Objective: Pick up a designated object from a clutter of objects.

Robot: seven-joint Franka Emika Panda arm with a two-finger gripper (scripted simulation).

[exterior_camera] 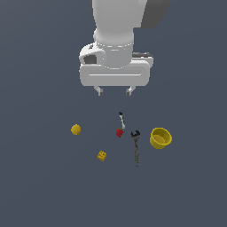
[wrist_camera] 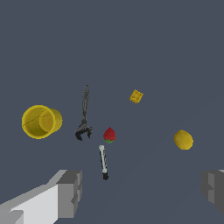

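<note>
With fingers [exterior_camera: 115, 92] spread high above, I should centre over the strawberry [exterior_camera: 119, 132], avoiding stick [exterior_camera: 121, 119] and wrench [exterior_camera: 136, 148].

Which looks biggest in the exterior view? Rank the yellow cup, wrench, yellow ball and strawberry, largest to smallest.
1. Wrench: longest, though thin.
2. Yellow cup: shorter than the wrench but far bulkier; by bulk it would come first.
3. Yellow ball.
4. Strawberry: slightly smaller than the ball, a close call.
</note>
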